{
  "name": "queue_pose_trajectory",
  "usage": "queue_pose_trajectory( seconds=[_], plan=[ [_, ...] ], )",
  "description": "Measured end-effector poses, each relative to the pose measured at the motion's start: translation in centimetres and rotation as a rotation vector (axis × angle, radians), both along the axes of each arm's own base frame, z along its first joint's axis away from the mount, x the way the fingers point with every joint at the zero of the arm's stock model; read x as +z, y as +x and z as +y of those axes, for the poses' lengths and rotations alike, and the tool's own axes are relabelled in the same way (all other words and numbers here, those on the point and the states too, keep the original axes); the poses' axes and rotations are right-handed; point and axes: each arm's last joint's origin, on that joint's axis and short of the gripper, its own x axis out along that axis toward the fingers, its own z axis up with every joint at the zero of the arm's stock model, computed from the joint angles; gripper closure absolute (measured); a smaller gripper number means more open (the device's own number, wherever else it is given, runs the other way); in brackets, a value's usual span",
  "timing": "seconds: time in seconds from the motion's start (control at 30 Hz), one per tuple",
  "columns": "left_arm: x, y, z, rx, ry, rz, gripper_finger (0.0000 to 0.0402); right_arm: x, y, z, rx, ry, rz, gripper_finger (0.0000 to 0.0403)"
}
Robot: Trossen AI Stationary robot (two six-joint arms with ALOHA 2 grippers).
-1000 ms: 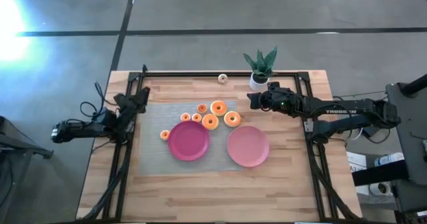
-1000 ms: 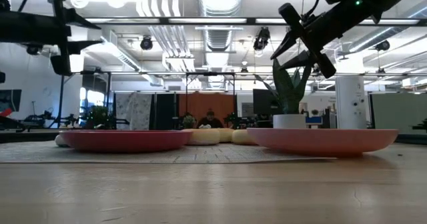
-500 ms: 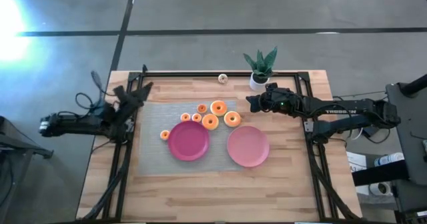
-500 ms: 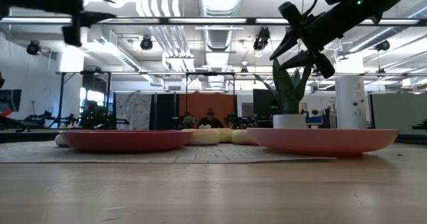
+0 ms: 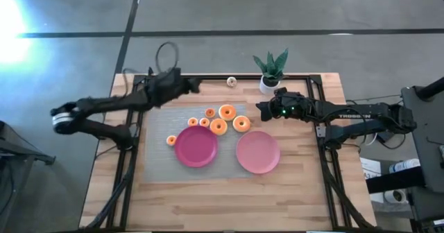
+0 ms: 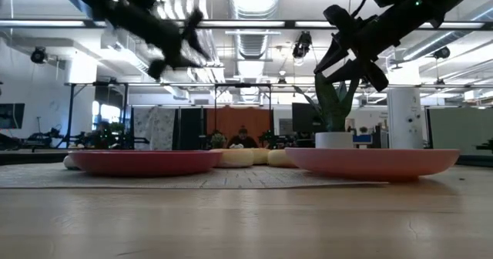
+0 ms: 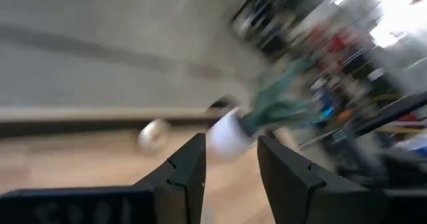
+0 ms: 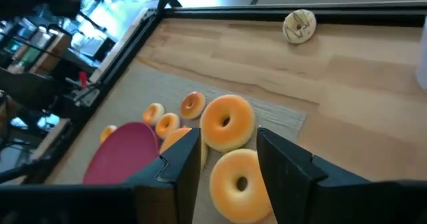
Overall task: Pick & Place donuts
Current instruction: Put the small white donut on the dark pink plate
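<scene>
Big change at upper left of the high view: left arm (image 5: 111,107) now swung in over the table, left gripper (image 5: 196,87) parted, holding nothing. Right gripper (image 5: 259,107) parked right of centre, parted, empty, aimed at the donuts (image 5: 227,112). Donuts clustered above both plates (image 5: 196,147); none placed yet.

Ahead of our right gripper (image 8: 227,159) the jaws stand parted with nothing between them, and two donuts (image 8: 227,122) lie just past their tips, touching each other. The potted plant (image 5: 270,71) stands close beside that gripper. Our left gripper (image 7: 230,159) hangs above the table (image 5: 208,205), jaws parted and empty; ahead of them we see the plant and a small pale donut (image 7: 153,135).
</scene>
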Motion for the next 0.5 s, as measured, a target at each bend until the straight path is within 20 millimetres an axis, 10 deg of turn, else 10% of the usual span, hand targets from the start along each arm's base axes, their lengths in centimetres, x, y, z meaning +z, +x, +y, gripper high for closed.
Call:
queue_pose_trajectory(
  seconds=[0.5],
  plan=[
    [-3.3,6.2,12.9,-0.36,-0.186,0.438,0.0291,-0.2,-0.3,-0.3,-0.146,0.025,-0.01,0.026]
  ],
)
